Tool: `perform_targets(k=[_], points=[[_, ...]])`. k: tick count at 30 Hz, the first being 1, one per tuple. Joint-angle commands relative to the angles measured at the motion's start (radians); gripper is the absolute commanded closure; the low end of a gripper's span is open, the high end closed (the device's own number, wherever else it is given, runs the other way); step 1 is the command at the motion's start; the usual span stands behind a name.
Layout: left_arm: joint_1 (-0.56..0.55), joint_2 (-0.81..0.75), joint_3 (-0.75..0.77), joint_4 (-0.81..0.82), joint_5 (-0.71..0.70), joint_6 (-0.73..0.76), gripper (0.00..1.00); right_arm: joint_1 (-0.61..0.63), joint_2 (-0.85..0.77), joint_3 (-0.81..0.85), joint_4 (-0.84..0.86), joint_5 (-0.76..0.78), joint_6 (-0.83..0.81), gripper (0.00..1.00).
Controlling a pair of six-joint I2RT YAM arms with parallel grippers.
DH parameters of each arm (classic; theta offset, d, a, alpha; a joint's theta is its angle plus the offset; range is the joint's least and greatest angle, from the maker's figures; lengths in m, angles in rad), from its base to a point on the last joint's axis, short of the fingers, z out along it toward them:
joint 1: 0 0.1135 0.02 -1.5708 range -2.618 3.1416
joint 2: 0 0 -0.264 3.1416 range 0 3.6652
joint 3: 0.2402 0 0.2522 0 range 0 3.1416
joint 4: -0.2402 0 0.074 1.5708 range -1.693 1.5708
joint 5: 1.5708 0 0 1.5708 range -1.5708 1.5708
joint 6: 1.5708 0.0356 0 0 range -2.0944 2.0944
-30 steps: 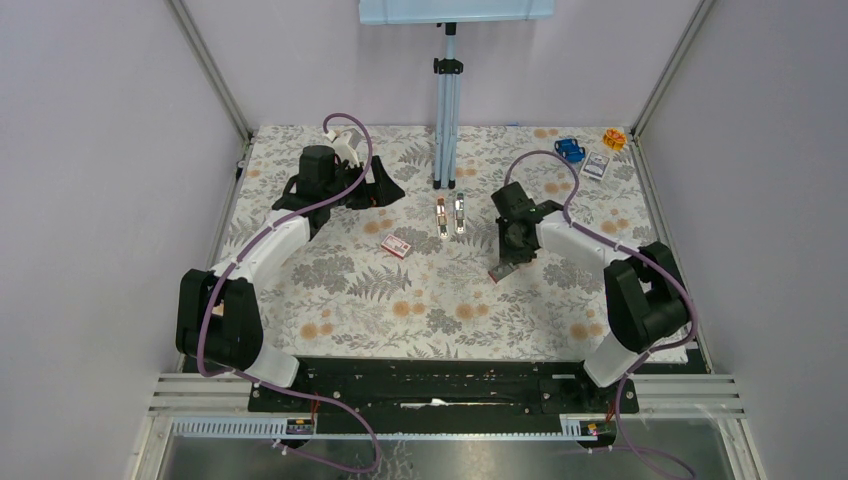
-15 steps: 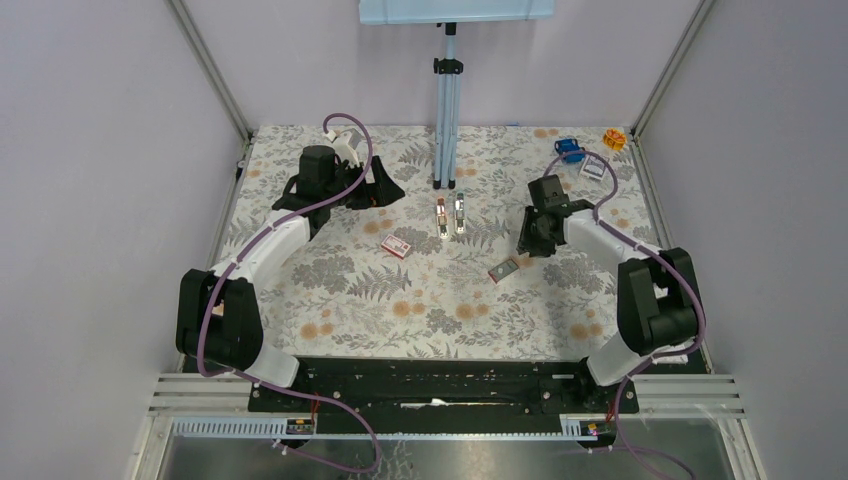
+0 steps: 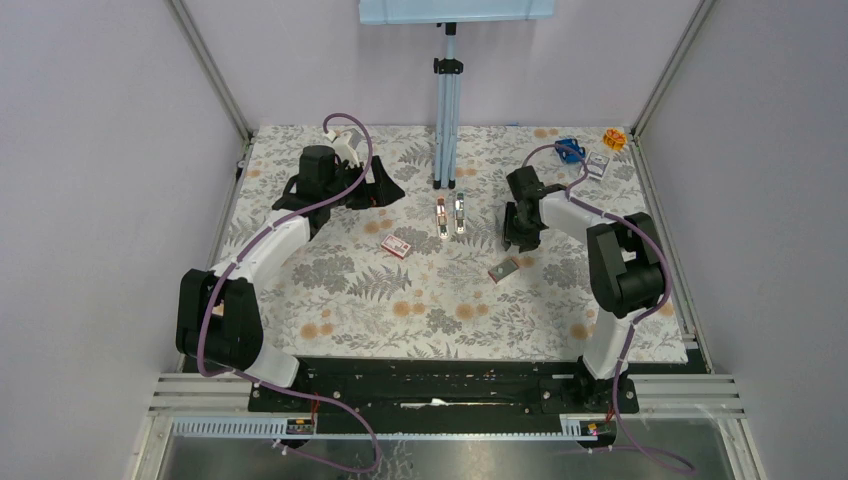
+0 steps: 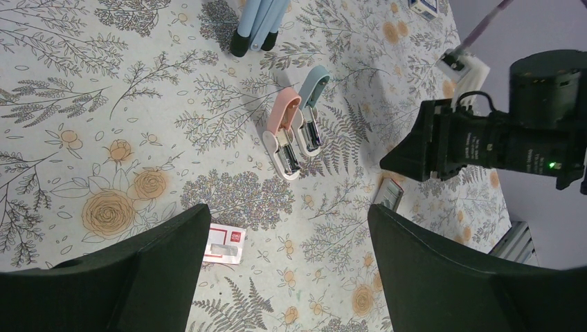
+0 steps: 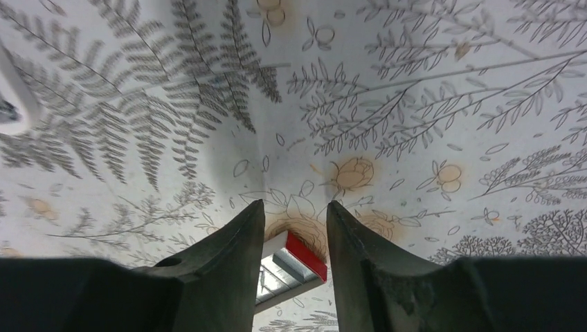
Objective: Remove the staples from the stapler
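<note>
The right gripper (image 3: pixel 516 238) has dropped the small red box (image 3: pixel 505 268), which lies at its 6 o'clock, and has swung back, jaws part open and empty. The staplers (image 3: pixel 441 216) lie open at its 9 o'clock. The left gripper (image 3: pixel 385 190) hangs spread wide, empty.

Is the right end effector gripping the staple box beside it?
No, that staple box lies on the table, apart from the right end effector.
</note>
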Motion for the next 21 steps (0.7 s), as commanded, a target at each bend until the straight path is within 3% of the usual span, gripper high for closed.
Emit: perform_targets(k=[1, 6, 14, 21], points=[[0.0, -0.009, 0.008, 0.023, -0.004, 0.006, 0.12, 0.053, 0.018, 0.023, -0.091, 0.089, -0.037, 0.53], [0.0, -0.008, 0.007, 0.024, -0.006, 0.009, 0.12, 0.068, -0.013, -0.044, -0.111, 0.116, -0.029, 0.53], [0.0, 0.003, 0.008, 0.026, 0.003, 0.002, 0.12, 0.084, -0.126, -0.163, -0.091, 0.043, 0.018, 0.61], [-0.001, 0.008, 0.008, 0.028, 0.009, -0.001, 0.12, 0.099, -0.159, -0.214, 0.002, -0.042, 0.082, 0.55]])
